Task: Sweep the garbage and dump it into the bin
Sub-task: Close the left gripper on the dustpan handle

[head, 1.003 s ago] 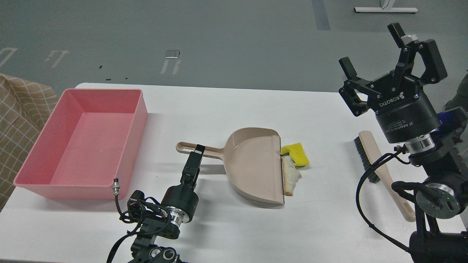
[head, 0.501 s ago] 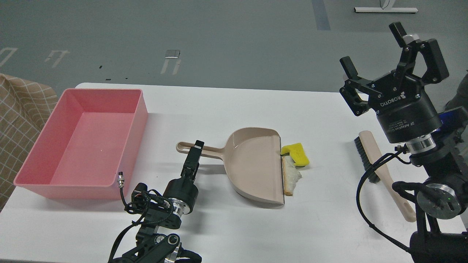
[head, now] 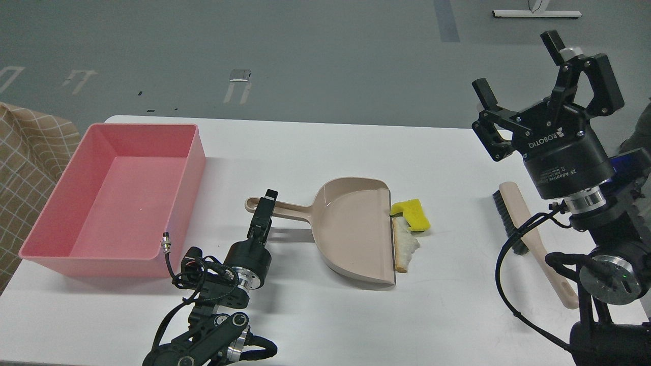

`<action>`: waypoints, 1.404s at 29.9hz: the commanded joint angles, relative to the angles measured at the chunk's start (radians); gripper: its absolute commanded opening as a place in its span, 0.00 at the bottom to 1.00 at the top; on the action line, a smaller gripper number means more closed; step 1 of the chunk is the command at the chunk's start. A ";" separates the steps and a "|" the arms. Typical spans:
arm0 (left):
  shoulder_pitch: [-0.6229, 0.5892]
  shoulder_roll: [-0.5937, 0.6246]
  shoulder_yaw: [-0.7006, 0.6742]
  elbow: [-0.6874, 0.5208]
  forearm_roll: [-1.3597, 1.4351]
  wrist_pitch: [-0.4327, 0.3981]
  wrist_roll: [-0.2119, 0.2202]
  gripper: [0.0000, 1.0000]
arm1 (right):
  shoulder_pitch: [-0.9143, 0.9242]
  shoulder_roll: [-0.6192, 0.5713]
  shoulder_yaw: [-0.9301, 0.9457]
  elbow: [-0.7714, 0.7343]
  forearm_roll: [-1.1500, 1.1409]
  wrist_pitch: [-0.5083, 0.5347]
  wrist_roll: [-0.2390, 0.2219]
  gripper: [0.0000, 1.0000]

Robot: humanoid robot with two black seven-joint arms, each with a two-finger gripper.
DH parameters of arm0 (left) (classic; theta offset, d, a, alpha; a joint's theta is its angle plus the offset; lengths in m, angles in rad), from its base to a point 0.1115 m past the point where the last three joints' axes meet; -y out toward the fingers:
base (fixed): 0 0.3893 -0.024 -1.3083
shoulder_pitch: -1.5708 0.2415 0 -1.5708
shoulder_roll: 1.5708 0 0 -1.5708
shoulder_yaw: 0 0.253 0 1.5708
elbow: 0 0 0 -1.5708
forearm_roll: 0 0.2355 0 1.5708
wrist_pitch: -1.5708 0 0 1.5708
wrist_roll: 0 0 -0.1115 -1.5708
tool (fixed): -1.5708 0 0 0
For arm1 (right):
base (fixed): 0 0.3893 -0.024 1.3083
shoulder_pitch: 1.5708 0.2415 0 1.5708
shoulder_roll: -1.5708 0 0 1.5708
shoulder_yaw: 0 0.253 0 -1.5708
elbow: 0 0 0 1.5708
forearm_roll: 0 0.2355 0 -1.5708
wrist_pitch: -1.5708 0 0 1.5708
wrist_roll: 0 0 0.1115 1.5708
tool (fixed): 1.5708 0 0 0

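The garbage lies at the mouth of the beige dustpan [head: 351,229]: a yellow sponge-like chunk [head: 412,213] and a white bread piece [head: 406,245] with a brown crust, both touching the pan's front lip. The pink bin [head: 189,168] stands at the table's left and looks empty. My left gripper [head: 266,202] is seen edge-on over the near end of the dustpan handle [head: 290,208]; its fingers cannot be told apart. My right gripper [head: 519,66] is open and empty, raised high above the table's right side.
A beige brush [head: 529,234] with black bristles lies on the white table [head: 315,147] at the right, under my right arm. A checked cloth [head: 25,168] shows beyond the table's left edge.
My left gripper has moved a little left and away from me along the dustpan handle towards its end. The right arm, dustpan and garbage have not moved.
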 commanded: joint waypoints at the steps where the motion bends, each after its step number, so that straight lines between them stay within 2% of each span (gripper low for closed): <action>1: -0.005 0.000 0.002 0.002 -0.019 0.000 -0.021 0.83 | -0.001 0.000 0.000 -0.002 0.000 0.000 0.000 1.00; 3: -0.005 0.000 0.002 0.002 -0.019 0.000 -0.031 0.75 | -0.001 0.000 0.000 0.000 0.000 0.000 0.000 1.00; 4: -0.005 0.000 0.007 0.002 -0.019 0.000 -0.035 0.66 | -0.001 0.000 0.000 0.000 0.000 0.000 0.000 1.00; 6: -0.007 0.000 0.007 0.000 -0.020 0.000 -0.037 0.62 | -0.001 0.000 0.000 0.000 0.000 0.000 0.000 1.00; 7: -0.007 0.000 0.007 0.000 -0.020 0.000 -0.037 0.56 | -0.001 0.000 0.000 0.000 0.000 0.000 0.000 1.00; 13: -0.007 0.003 0.008 0.000 -0.020 0.000 -0.038 0.40 | -0.001 0.000 0.000 0.000 0.000 0.000 0.000 1.00; 17: -0.005 0.003 0.010 0.000 -0.020 0.000 -0.038 0.37 | -0.001 0.000 0.000 0.000 0.000 0.000 0.000 1.00; 26: -0.007 0.011 0.013 0.002 -0.016 0.000 -0.038 0.10 | -0.003 0.000 0.000 0.000 0.000 0.000 0.000 1.00; 37: -0.005 0.011 0.013 0.000 -0.016 0.000 -0.040 0.10 | -0.004 0.000 0.000 0.000 -0.002 0.000 -0.001 1.00; 42: -0.007 0.009 0.013 0.000 -0.016 0.000 -0.049 0.11 | -0.006 0.000 0.005 0.000 -0.005 0.000 -0.021 1.00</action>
